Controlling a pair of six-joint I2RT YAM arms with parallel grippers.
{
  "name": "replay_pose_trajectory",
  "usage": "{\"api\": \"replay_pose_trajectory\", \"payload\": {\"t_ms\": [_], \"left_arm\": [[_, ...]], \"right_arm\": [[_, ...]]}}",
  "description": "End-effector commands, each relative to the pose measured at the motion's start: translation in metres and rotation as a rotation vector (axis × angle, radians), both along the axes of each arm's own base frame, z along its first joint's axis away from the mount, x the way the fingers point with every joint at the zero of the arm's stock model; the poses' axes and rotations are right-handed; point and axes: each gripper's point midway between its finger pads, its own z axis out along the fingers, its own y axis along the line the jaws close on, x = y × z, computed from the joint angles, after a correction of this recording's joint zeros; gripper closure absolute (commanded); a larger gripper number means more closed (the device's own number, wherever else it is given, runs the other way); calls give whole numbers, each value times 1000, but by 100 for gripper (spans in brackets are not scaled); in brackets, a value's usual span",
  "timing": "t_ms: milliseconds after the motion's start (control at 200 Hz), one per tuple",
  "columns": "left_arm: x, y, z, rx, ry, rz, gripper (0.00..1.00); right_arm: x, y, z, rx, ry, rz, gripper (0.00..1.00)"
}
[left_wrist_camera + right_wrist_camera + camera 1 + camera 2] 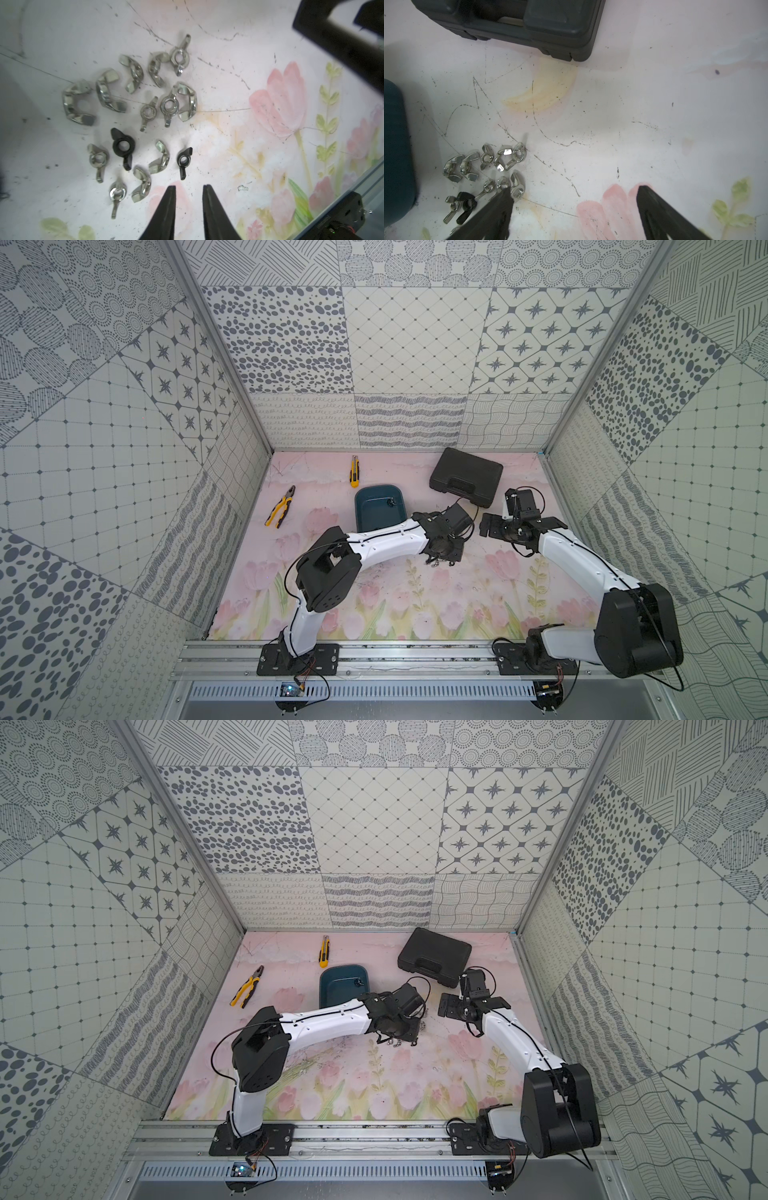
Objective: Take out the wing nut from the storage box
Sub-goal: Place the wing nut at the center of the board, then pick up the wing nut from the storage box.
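Note:
The dark teal storage box [376,512] [341,990] lies at mid-table, its outer wall showing in the right wrist view [394,155]. One small dark piece [390,502] rests inside it near the right wall. It is too small to identify. Several silver wing nuts [133,72] [508,158] and two black ones [184,161] lie loose on the floral mat, right of the box. My left gripper [189,187] [436,560] hangs just above this pile, slightly open with nothing between its fingers. My right gripper [574,188] [488,526] stands wide open beside the pile, holding nothing.
A closed black hard-shell case [465,481] [519,25] sits at the back right, close behind the right gripper. Yellow-handled pliers [280,506] lie at the left and a yellow utility knife [354,470] lies behind the box. Patterned walls enclose the mat.

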Motion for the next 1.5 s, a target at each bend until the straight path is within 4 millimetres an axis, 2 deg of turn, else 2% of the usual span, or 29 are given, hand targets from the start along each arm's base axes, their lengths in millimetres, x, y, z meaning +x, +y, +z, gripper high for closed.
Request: {"api": "replay_pose_trajectory", "payload": {"t_ms": [0, 230, 295, 420, 680, 900, 1091, 1266, 1496], "left_arm": [[43, 41, 26, -30, -58, 129, 72], [113, 137, 29, -37, -103, 424, 71], [127, 156, 25, -7, -105, 465, 72], [149, 180, 11, 25, -104, 514, 72], [182, 206, -16, 59, -74, 584, 72], [202, 201, -29, 89, -74, 555, 72], [207, 197, -42, 100, -60, 542, 73], [208, 202, -51, 134, -52, 552, 73], [204, 205, -63, 166, -24, 536, 75]], "right_arm": [[5, 8, 3, -4, -18, 28, 3], [9, 28, -1, -20, -6, 81, 3], [11, 32, -1, -22, -6, 90, 3], [12, 36, -3, -23, -2, 99, 3], [12, 41, -7, -25, 2, 110, 3], [13, 43, -12, -25, 12, 116, 3], [14, 44, -16, -25, 18, 119, 3], [16, 44, -16, -24, 17, 120, 3], [16, 46, -15, -21, 14, 120, 3]]}}
